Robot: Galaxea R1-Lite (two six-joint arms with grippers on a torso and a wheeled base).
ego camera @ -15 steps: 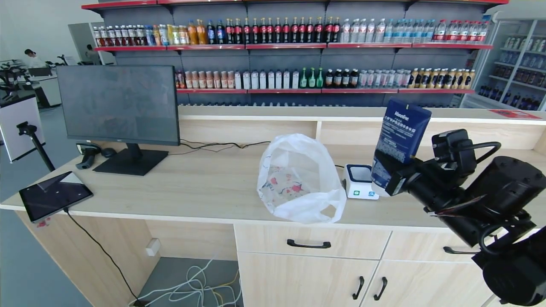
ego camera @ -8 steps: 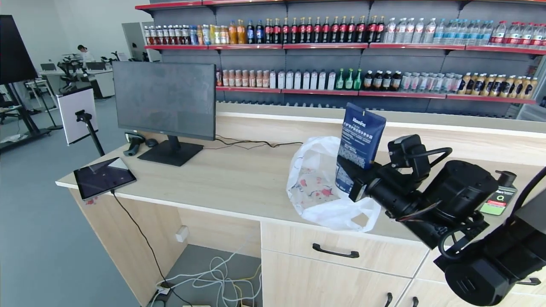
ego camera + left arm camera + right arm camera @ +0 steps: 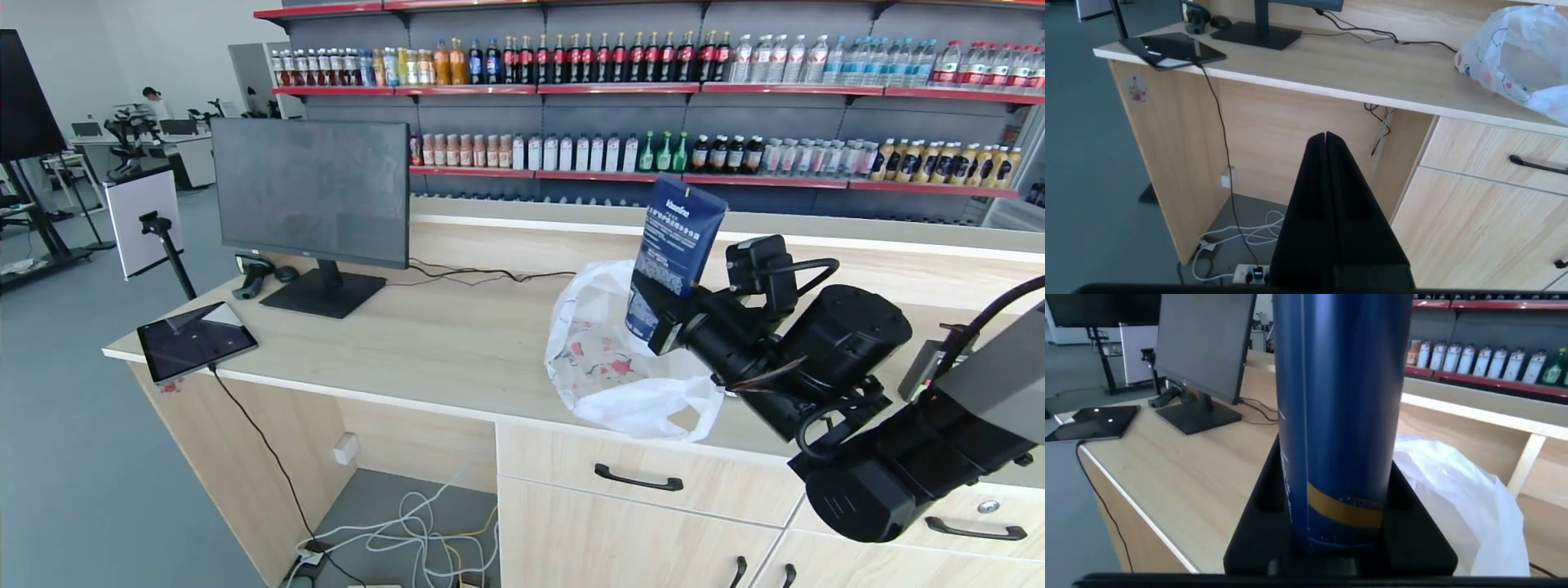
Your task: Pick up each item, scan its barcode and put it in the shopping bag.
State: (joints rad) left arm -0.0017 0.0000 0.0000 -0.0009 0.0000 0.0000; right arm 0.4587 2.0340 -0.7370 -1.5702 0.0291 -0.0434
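Dropping it in now? The right pincer (image 3: pixel 663 325) is clamped on the lower end of the blue pouch (image 3: pixel 676 237), which hangs tilted in the air at the right edge of the shopping bag (image 3: pixel 600 359).
— Not yet, I'd say. Carry it over the opening first (I can't tell where the crumpled mouth lies), then release it low, so the limp bag doesn't fold under it on the table (image 3: pixel 441 343).
— And the left pincer (image 3: pixel 1325 145)?
— Fingers pressed together, empty, down in front of the table.
— What's changed?
— Half a second back the pouch sat lower and straighter. A second back it stood well right of the bag, though the head camera has swung since.
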